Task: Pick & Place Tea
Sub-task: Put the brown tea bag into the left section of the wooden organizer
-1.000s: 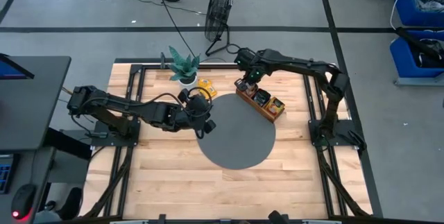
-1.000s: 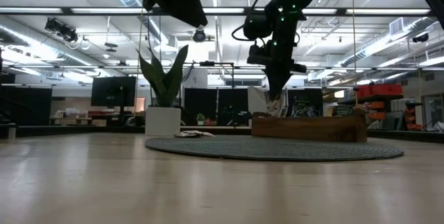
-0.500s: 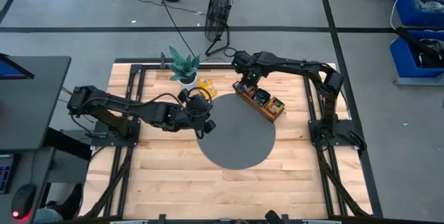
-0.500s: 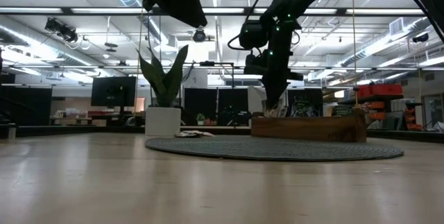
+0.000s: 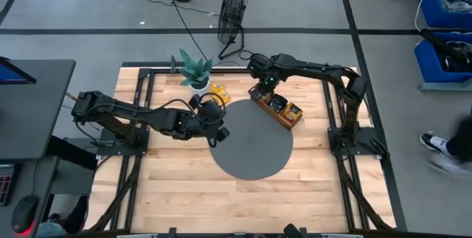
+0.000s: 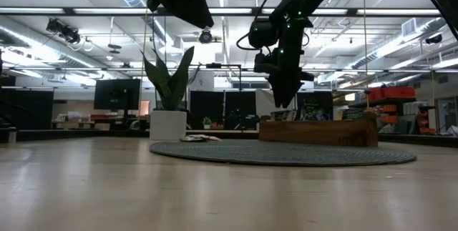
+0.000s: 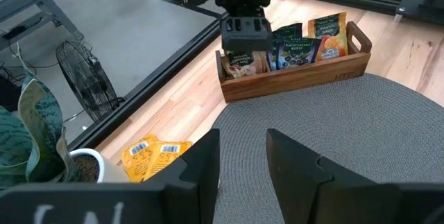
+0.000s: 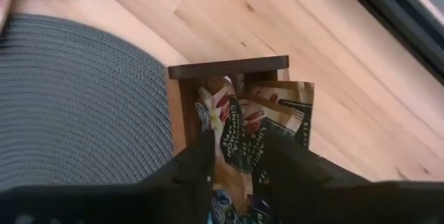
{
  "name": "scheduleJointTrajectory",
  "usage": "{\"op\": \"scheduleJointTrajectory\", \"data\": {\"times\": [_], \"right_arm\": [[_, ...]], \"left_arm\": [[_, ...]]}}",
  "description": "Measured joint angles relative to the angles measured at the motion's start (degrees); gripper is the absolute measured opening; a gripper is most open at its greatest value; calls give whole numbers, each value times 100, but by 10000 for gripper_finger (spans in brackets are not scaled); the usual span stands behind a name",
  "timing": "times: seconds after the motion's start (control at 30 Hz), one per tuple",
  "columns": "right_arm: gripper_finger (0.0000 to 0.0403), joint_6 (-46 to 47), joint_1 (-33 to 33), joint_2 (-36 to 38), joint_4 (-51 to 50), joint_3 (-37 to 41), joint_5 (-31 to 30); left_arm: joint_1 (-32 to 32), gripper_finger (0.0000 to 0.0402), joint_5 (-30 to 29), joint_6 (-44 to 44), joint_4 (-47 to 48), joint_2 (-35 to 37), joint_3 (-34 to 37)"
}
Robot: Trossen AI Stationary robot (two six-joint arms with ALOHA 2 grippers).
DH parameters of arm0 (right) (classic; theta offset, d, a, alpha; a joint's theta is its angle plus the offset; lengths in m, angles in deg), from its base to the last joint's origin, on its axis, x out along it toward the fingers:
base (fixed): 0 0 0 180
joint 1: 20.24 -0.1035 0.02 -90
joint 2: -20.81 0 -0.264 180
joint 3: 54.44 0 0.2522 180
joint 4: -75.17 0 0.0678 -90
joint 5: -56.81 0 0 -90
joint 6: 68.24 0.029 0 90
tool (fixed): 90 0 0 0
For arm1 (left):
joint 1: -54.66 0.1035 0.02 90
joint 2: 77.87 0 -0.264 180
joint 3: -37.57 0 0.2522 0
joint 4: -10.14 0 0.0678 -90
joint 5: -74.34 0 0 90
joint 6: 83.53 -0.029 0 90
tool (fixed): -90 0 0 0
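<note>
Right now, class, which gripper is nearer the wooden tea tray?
Right. The right gripper hangs directly over the wooden tea tray, at its end; the left gripper is across the round mat.

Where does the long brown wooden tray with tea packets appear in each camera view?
High view: long brown wooden tray right of centre, beside the round grey mat.
Low view: tray right of centre, behind the mat.
Left wrist view: upper centre.
Right wrist view: its end wall, centre.
Shared landmark: the mat.
</note>
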Motion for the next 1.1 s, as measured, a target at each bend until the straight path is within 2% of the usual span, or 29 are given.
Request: {"op": "scheduleJointTrajectory", "data": {"times": [0.23, 0.37, 0.5, 0.67, 0.8, 1.1], "right_arm": [[165, -776, -92, 601, -11, -193, 135], [169, -1173, -301, 1236, 29, -271, 450], [166, -924, -566, 1961, -4, -271, 466], [164, -662, -878, 2685, 54, -275, 457], [164, -562, -1026, 3011, 49, -275, 365], [165, -559, -1198, 3076, -287, -277, 262]], "left_arm": [[0, 124, 2, 565, 505, 0, 0], [114, 124, 63, 1651, 1150, 0, 0], [523, 124, 718, 3020, 1873, -3, 2], [1075, 127, 1351, 3245, 1795, -129, 1], [1397, 155, 1538, 3248, 1636, -350, 2], [1716, 256, 1791, 3407, 845, -1189, -4]]}}
